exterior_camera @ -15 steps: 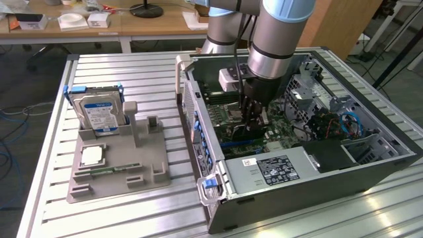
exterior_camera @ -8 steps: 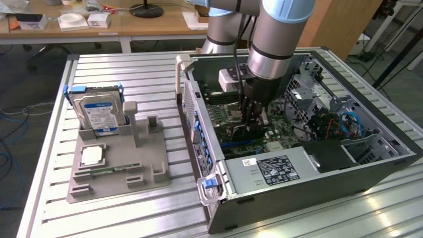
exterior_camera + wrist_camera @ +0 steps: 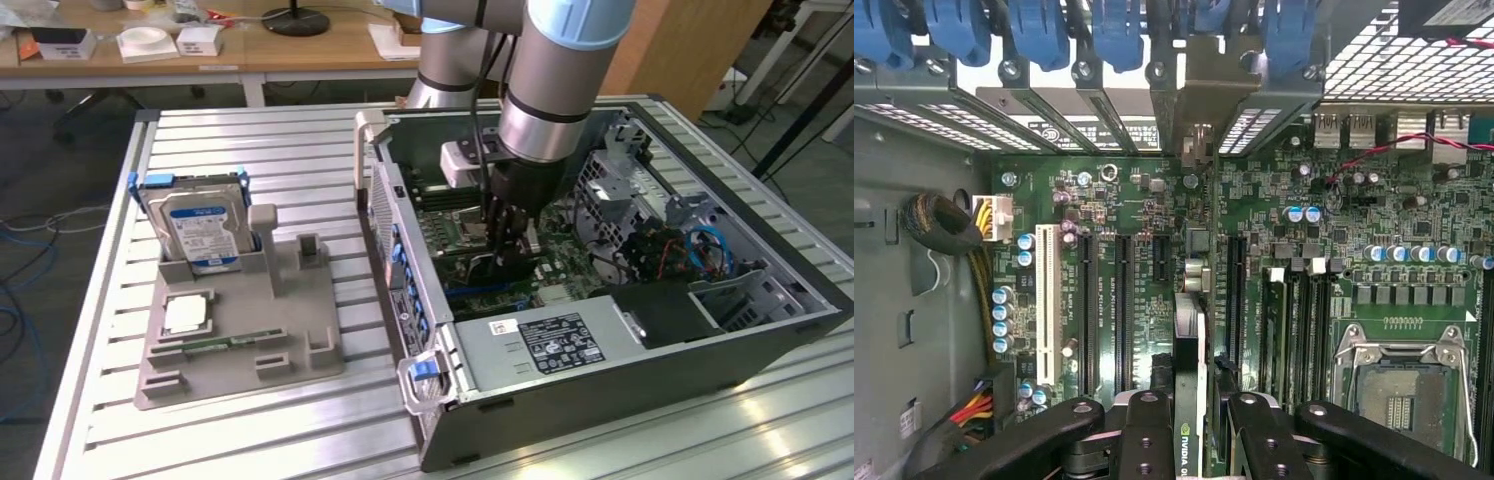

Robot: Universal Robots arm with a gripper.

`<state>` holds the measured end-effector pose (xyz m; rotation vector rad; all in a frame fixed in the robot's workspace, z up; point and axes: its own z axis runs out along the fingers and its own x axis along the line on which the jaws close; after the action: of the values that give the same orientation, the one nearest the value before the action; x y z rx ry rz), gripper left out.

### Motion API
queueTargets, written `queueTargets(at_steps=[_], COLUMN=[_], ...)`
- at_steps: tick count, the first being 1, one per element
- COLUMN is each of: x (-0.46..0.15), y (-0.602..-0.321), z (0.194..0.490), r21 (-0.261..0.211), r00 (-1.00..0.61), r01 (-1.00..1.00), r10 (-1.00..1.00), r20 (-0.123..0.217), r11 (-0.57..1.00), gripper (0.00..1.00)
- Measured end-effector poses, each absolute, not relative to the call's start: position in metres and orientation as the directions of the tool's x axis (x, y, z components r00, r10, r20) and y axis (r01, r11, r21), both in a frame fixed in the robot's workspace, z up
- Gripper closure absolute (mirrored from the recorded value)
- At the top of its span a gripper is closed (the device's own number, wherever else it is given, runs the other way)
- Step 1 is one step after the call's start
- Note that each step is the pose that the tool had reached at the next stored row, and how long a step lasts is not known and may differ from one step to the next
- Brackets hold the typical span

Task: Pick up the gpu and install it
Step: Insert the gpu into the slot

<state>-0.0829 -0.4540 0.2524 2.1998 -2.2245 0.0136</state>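
Gpu (image 3: 1192, 385) held edge-on between the gripper (image 3: 1194, 425) fingers, low centre of the wrist frame, standing upright over the green motherboard (image 3: 1304, 250). Jaws partly closed, pinching the thin card from both sides; that narrow grip looks chosen to keep the card vertical so its bottom edge can meet a slot. Card's far end with the metal bracket (image 3: 1199, 100) reaches up toward the rear slot openings in the upper centre, beside the blue retention clips (image 3: 1119, 30). Cannot tell whether the card edge is already seated or just above the board. Wrist view gives the alignment: long black expansion slots (image 3: 1122, 300) run parallel to the card, and the empty processor socket (image 3: 1399, 385) sits lower right. Exterior view gives the wider setting instead: arm reaching down into the open computer case (image 3: 641, 370) at frame centre, the gripper (image 3: 505, 262) deep inside, and a grey parts holder (image 3: 240, 340) at left with a hard drive (image 3: 200, 225) upright in it.
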Motion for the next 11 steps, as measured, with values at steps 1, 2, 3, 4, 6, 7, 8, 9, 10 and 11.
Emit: queueTargets(at_steps=[1, 2, 3, 4, 6, 7, 8, 9, 10, 11], x=[-0.0829, -0.0829, -0.0829, -0.0829, -0.0828, -0.0828, -0.0828, -0.0828, -0.0828, -0.0828], y=[-0.4540, -0.4540, -0.4540, -0.4540, -0.4539, -0.4538, -0.4538, -0.4539, -0.4539, -0.4539], z=[0.2523, 0.2522, 0.2521, 0.2520, 0.2522, 0.2524, 0.2524, 0.2525, 0.2526, 0.2527], r21=[0.003, 0.003, 0.003, 0.003, 0.003, 0.002, 0.002, 0.002, 0.002, 0.003], r00=[-0.011, -0.011, -0.011, -0.011, -0.011, -0.011, -0.011, -0.010, -0.009, -0.008], r01=[-1.000, -1.000, -1.000, -1.000, -1.000, -1.000, -1.000, -1.000, -1.000, -1.000], r10=[-1.000, -1.000, -1.000, -1.000, -1.000, -1.000, -1.000, -1.000, -1.000, -1.000], r20=[0.015, 0.015, 0.015, 0.015, 0.015, 0.015, 0.015, 0.015, 0.015, 0.015], r11=[0.011, 0.011, 0.011, 0.011, 0.011, 0.011, 0.011, 0.011, 0.010, 0.008], gripper=[0.74, 0.74, 0.74, 0.74, 0.74, 0.74, 0.74, 0.74, 0.74, 0.74])
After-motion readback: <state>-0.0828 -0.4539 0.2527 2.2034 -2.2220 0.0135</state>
